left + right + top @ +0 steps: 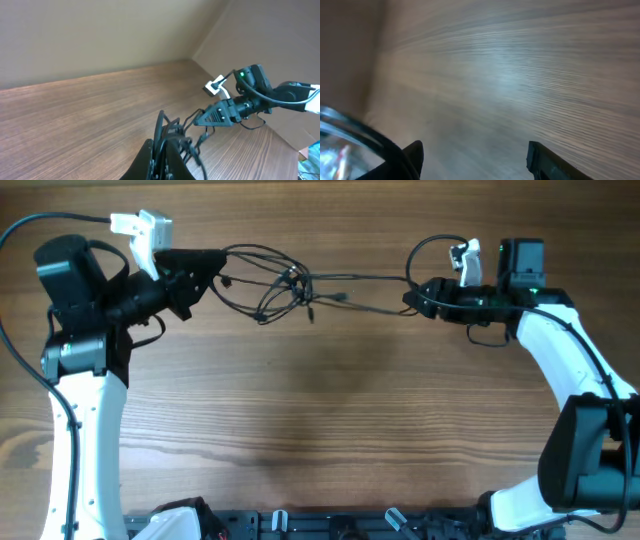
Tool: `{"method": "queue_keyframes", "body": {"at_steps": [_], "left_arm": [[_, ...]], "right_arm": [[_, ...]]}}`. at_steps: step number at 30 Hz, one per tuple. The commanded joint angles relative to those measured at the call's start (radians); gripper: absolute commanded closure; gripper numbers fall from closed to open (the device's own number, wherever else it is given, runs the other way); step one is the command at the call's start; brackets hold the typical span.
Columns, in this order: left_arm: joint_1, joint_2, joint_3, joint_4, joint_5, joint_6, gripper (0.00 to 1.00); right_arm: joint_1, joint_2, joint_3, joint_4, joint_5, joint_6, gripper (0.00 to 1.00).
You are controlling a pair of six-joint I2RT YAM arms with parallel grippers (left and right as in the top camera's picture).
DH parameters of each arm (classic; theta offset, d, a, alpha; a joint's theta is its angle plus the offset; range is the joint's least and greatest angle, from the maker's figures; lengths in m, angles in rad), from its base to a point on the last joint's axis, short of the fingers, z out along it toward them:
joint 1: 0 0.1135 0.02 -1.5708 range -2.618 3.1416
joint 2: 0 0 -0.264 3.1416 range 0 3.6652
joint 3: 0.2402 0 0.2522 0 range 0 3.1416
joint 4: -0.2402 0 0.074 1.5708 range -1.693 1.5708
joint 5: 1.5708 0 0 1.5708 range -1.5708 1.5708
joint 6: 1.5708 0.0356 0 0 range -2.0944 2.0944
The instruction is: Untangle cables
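Note:
The cables point(285, 285) are thin black wires knotted in a loose tangle at the back of the wooden table. Strands run right from it toward my right gripper point(410, 297). My left gripper point(212, 272) is shut on the left end of the bundle. In the left wrist view the wires point(175, 132) pass between its closed fingers point(162, 152). My right gripper point(475, 160) has its fingers wide apart with nothing between them. It sits at the right end of the strands and shows in the left wrist view point(202, 118). Whether it touches them is unclear.
The wooden table point(330, 410) stretches toward the front. A thick black arm cable point(435, 245) loops above the right wrist, and another shows in the right wrist view point(350, 130). Black fixtures point(330, 525) line the front edge. A wall point(100, 35) rises behind the table.

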Motion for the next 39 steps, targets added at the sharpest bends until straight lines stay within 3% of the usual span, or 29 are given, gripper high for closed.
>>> {"method": "queue_keyframes", "body": {"at_steps": [1, 9, 20, 27, 39], "left_arm": [[-0.039, -0.026, 0.032, 0.01, -0.022, -0.01, 0.96], [-0.14, -0.004, 0.032, 0.01, -0.026, -0.009, 0.96], [-0.286, 0.019, 0.032, 0.063, -0.075, -0.01, 0.96], [-0.319, 0.024, 0.032, 0.068, -0.09, -0.01, 0.96], [-0.319, 0.026, 0.032, 0.068, -0.113, -0.01, 0.96]], "right_arm": [[-0.002, -0.01, -0.018, -0.002, -0.251, -0.153, 0.3], [0.016, -0.055, -0.017, 0.02, -0.475, -0.205, 0.2], [0.137, -0.058, -0.018, 0.008, -0.477, -0.202, 0.19], [0.269, -0.058, -0.018, 0.175, -0.43, -0.011, 0.19], [0.415, -0.058, -0.018, 0.262, -0.225, 0.144, 0.22]]}}
